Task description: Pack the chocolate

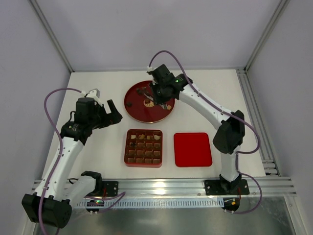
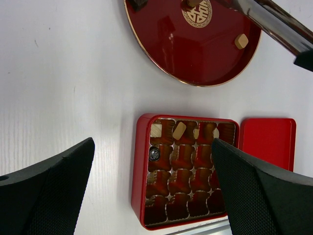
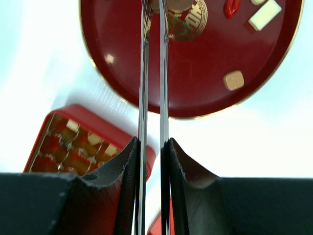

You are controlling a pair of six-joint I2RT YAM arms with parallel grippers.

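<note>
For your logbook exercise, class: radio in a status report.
Left gripper open, hovering near box. Right gripper shut on tweezers, tips over plate. Chocolate partly boxed, loose pieces on plate. Lid off, beside box; nothing blocking.

Tips of the tweezers [image 3: 144, 73] and part of a cream chocolate [image 3: 257, 1] past the right wrist view's top edge

Landmark: red grid box [image 1: 125, 149] on white table [image 1: 93, 88]. In its rear row: a few light chocolate pieces [image 1: 141, 136]; contents of other cells not discernible. Just right of box, apart from it: flat red lid [image 1: 192, 149]. Behind box: round red plate [image 1: 146, 114] carrying scattered dark pieces. Over plate, behind box: right gripper [image 1: 159, 98], jaw spacing unreadable. Left of and slightly behind box: left gripper [image 1: 111, 112], fingers spread, nothing between.
</note>
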